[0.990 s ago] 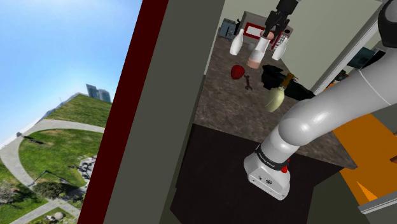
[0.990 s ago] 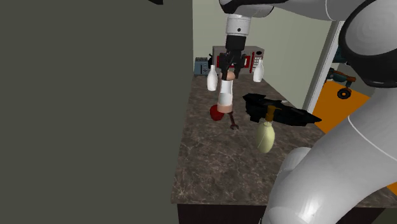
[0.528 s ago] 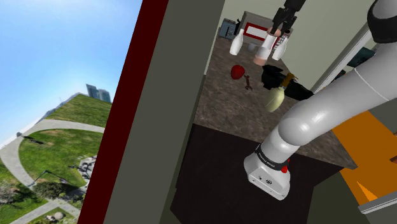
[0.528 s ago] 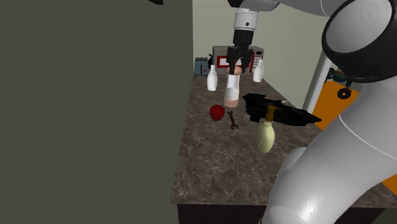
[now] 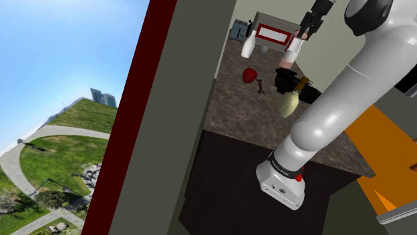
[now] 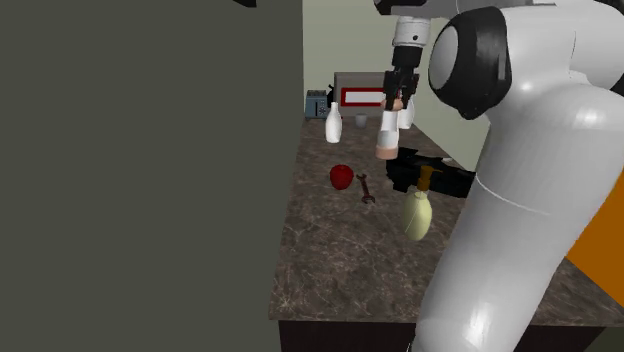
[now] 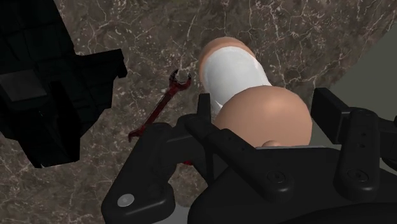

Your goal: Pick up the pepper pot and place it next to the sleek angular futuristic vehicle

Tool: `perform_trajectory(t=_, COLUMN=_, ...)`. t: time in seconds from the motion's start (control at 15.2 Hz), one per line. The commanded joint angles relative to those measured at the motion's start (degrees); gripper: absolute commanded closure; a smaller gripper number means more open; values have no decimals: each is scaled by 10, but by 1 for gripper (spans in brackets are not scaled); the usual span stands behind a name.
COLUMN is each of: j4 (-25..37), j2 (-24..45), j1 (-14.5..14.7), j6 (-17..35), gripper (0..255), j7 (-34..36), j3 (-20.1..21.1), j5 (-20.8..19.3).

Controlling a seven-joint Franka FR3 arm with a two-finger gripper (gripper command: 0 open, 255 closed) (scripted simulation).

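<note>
The pepper pot (image 5: 289, 55), white with tan ends, hangs in the air, tilted, with my black gripper (image 5: 297, 40) shut on its upper end. In the second exterior view the pepper pot (image 6: 387, 133) hangs under the gripper (image 6: 397, 100), just above the far end of the black angular vehicle (image 6: 432, 176). That vehicle (image 5: 294, 83) lies on the dark stone counter (image 6: 330, 270). In the wrist view the fingers (image 7: 204, 113) clasp the pot (image 7: 234, 71), and the vehicle (image 7: 44, 95) lies off to one side below it.
A red apple (image 6: 341, 177) and a small wrench (image 6: 365, 190) lie beside the vehicle. A pale vase (image 6: 416, 212) lies nearer the stand. At the back stand a white bottle (image 6: 333, 125), a red-framed box (image 6: 360, 97) and a toaster (image 6: 317, 103). The counter's front edge drops off.
The gripper has carried the pepper pot from above the apple toward the shoulder view's right, to a spot over the black vehicle's far end. Nothing on the counter moved.
</note>
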Motion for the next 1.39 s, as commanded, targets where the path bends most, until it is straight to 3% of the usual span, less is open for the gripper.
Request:
perform_trajectory(t=0.0, j4=43, j2=50, j1=-23, j6=-15, gripper=255, j7=-50, j3=-28, j5=36)
perform_trajectory(t=0.13, j4=102, j2=122, j1=-73, j6=-37, gripper=255, j7=-110, j3=-53, j5=91)
perform_trajectory(t=1.32, j4=-95, j2=55, j1=-33, j6=124, gripper=255, j7=-84, j3=-36, j5=37)
